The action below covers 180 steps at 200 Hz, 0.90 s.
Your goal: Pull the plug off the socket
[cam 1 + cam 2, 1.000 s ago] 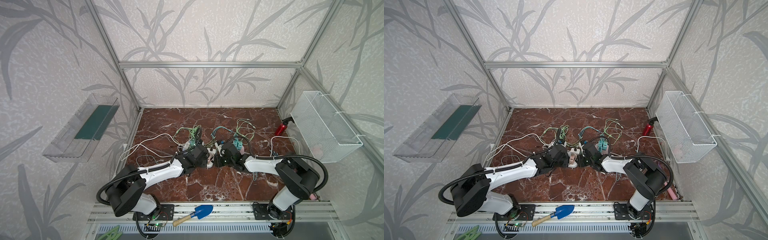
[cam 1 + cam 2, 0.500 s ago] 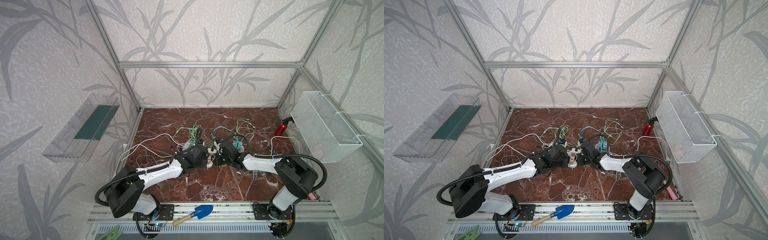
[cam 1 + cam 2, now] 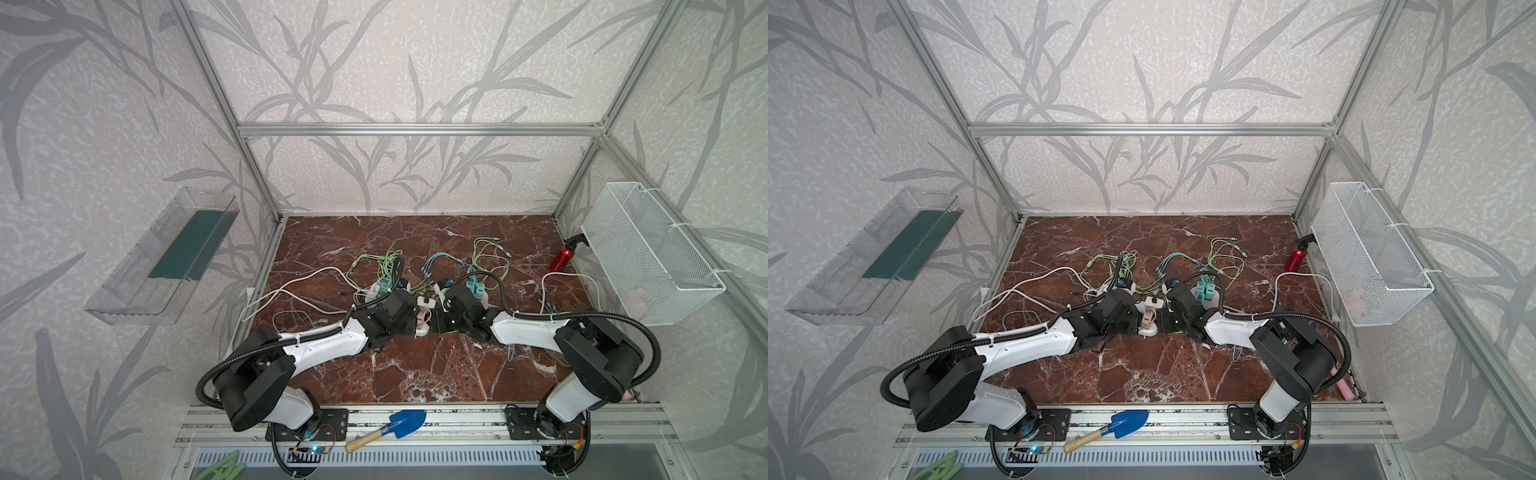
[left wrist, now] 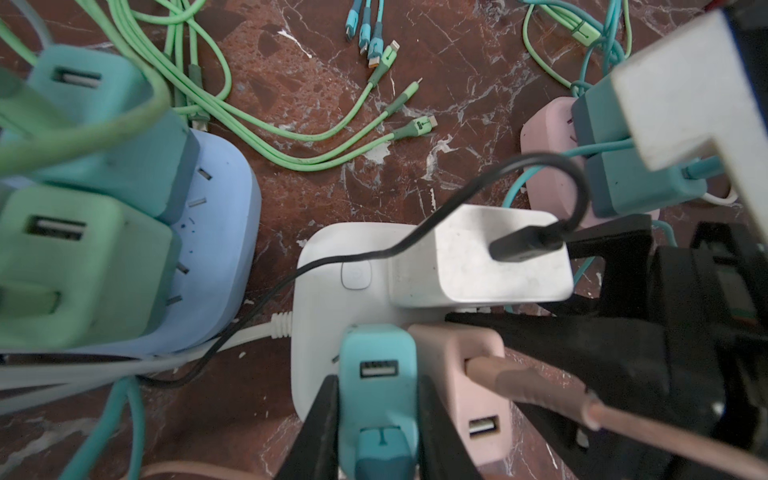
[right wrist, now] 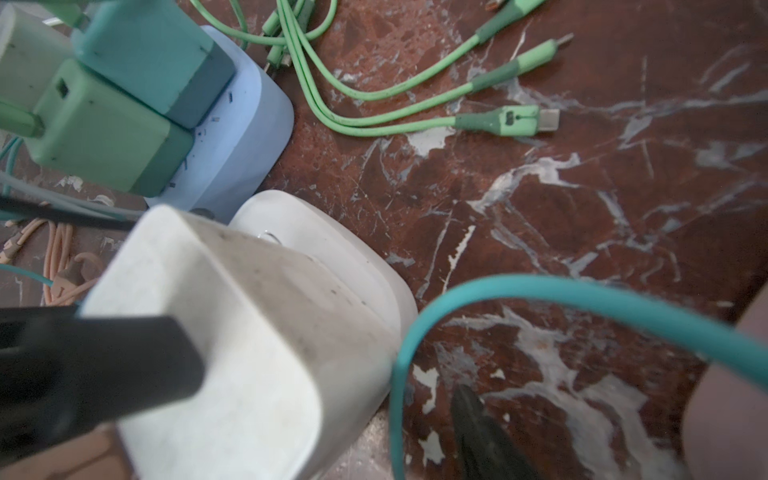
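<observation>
A white socket strip point(image 4: 332, 270) lies on the brown marble floor and carries three plugs: a teal plug point(image 4: 378, 395), a pink plug point(image 4: 469, 374) and a white plug point(image 4: 478, 257) with a black cable. My left gripper point(image 4: 378, 382) is shut on the teal plug, one black finger pressed against each side. My right gripper point(image 3: 435, 318) faces it from the right. Its fingers straddle the white plug, and one finger point(image 5: 478, 432) stands clear of the plug's side with a teal cable between. In both top views the two grippers meet over the strip point(image 3: 1148, 331).
A blue strip point(image 4: 216, 249) with green and teal chargers sits close on the left. A pink strip point(image 4: 544, 124) with teal chargers sits behind my right gripper. Loose green cables point(image 4: 291, 137) cover the floor beyond. A red bottle point(image 3: 561, 257) and wire basket point(image 3: 648, 253) are at far right.
My right gripper's jaws have spread wider around the white plug. My left gripper keeps its hold on the teal plug, and both arms stay in place.
</observation>
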Each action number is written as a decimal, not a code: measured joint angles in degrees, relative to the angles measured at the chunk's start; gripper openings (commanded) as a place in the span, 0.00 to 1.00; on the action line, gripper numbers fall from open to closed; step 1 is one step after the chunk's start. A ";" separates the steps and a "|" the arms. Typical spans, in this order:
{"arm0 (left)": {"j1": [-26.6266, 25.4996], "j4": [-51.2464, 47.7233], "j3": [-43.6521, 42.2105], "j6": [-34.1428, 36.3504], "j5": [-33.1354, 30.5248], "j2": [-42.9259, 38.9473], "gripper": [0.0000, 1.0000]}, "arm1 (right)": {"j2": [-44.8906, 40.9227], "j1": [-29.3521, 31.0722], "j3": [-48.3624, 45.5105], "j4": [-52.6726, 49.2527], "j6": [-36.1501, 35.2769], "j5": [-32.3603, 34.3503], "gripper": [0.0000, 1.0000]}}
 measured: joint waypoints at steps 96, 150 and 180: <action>-1.81 -4.81 3.43 2.08 -3.02 1.64 0.00 | -0.44 0.07 -0.68 -0.04 0.55 -1.29 0.53; -2.10 -4.74 3.19 3.58 -3.63 1.27 0.00 | -0.13 0.31 0.98 -2.95 -0.11 -0.20 0.53; -1.97 -3.85 1.66 3.61 -3.76 -0.61 0.00 | 0.31 0.61 1.33 -3.30 -0.31 0.00 0.53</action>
